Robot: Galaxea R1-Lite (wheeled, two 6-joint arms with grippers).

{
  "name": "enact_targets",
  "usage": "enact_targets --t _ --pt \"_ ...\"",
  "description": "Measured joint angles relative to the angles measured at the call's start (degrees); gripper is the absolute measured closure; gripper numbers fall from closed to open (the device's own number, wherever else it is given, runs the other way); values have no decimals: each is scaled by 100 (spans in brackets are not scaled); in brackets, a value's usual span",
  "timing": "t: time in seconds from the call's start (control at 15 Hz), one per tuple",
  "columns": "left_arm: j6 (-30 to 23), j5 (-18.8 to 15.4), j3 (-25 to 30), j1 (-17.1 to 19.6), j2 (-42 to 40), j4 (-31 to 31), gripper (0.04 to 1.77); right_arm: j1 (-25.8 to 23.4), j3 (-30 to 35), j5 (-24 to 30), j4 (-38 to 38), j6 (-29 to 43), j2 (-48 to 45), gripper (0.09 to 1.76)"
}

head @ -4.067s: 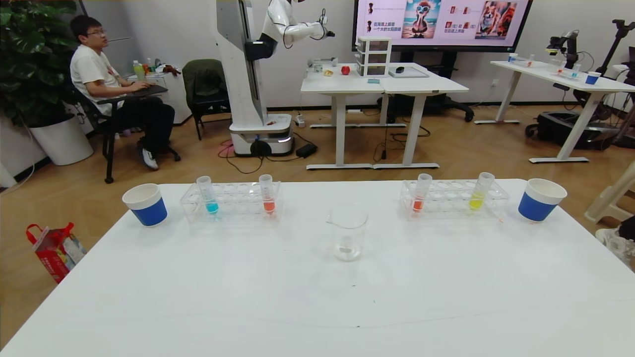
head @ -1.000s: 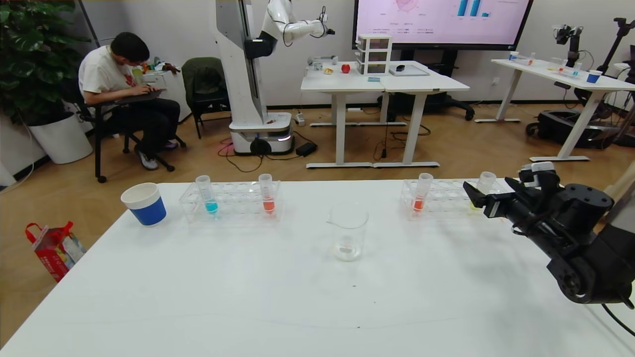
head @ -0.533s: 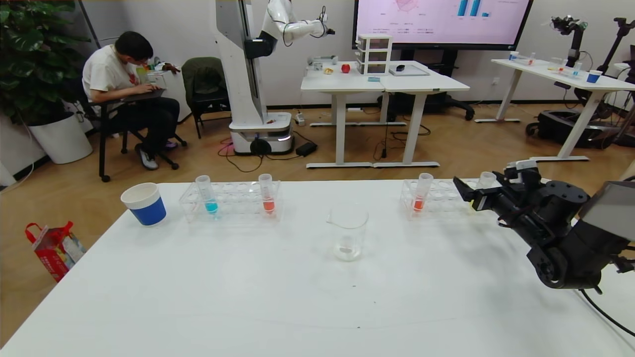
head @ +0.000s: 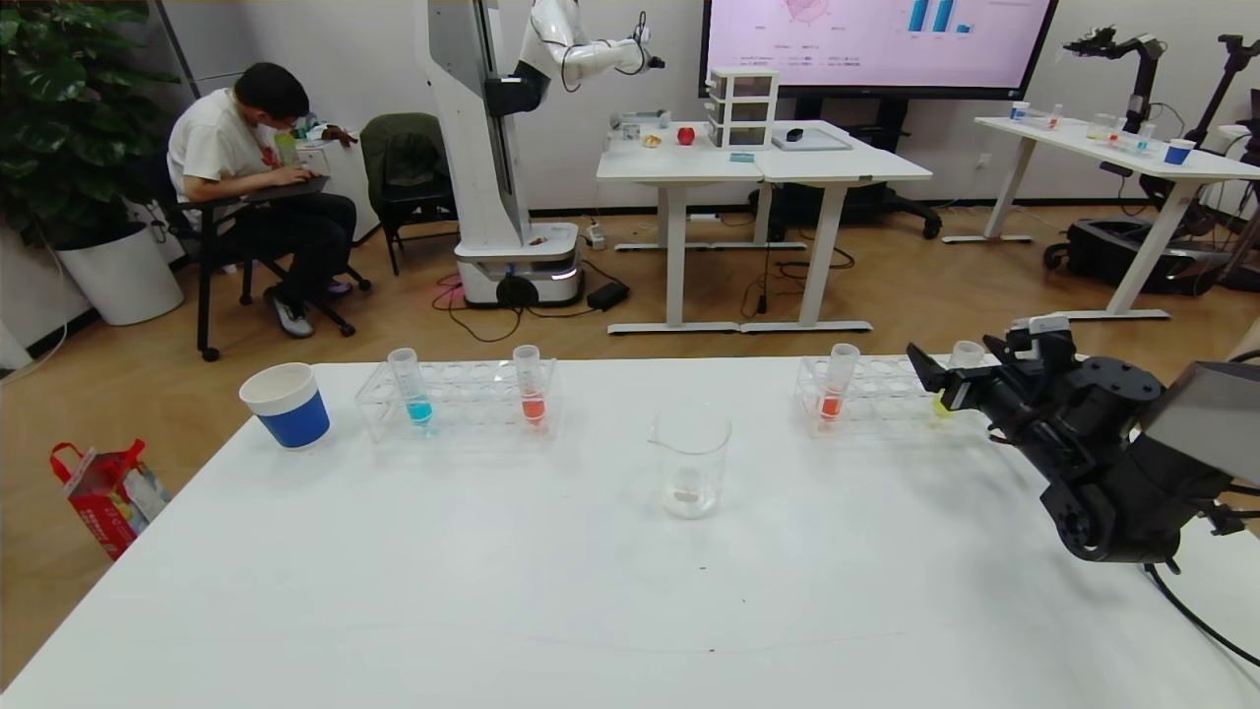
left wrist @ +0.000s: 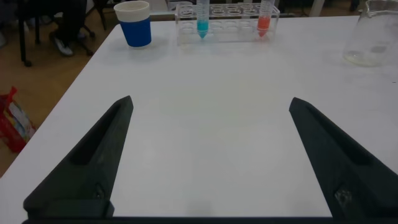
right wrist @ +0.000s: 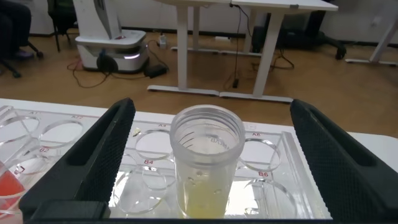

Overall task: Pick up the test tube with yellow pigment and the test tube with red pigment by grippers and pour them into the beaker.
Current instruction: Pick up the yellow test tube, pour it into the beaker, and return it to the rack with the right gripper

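Note:
The yellow tube [head: 966,354] stands in the right rack [head: 871,396], its lower part hidden by my right gripper [head: 950,362]. In the right wrist view the tube [right wrist: 207,163] stands between the spread fingers of that gripper [right wrist: 210,111], untouched by either; the gripper is open. One orange-red tube [head: 837,384] stands in the same rack, another orange-red tube [head: 531,386] in the left rack [head: 463,402]. The empty beaker [head: 690,459] stands mid-table. My left gripper [left wrist: 211,102] is open and empty above bare table, out of the head view; its view shows the beaker [left wrist: 373,36] far off.
A blue-liquid tube [head: 413,388] stands in the left rack. A blue-and-white paper cup [head: 286,405] stands at the far left. The right arm covers the table's far right corner. The table [head: 492,591] ends just behind the racks.
The right arm came in from the right and reached the right rack. In the last second it shifted a little, so its open fingers now flank the yellow tube.

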Motion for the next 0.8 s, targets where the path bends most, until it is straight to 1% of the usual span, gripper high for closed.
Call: enact_targets --t 0.13,0.2,0.27,0.4,0.47,0.53,0.6,0.67,0.8 --pt "0 5 0 0 0 -2 6 -24 -38 0 0 0 49 12" --pt "0 5 0 0 0 0 6 -28 -51 0 2 0 66 26" --pt "0 5 0 0 0 0 6 -30 -66 0 0 0 74 54" --pt "0 2 0 0 0 -2 6 -11 -93 6 4 0 79 137" --pt "0 6 0 2 0 -2 6 -24 -106 20 11 2 79 144" --pt "2 5 0 -2 0 -2 6 -22 -116 0 -2 -5 74 120" --pt "0 5 0 2 0 -2 6 -16 -110 6 0 -2 68 129" --pt "2 5 0 2 0 -2 6 -13 -93 2 0 0 59 132" --pt "2 6 0 -2 0 -2 6 -16 -66 -2 2 -2 20 132"
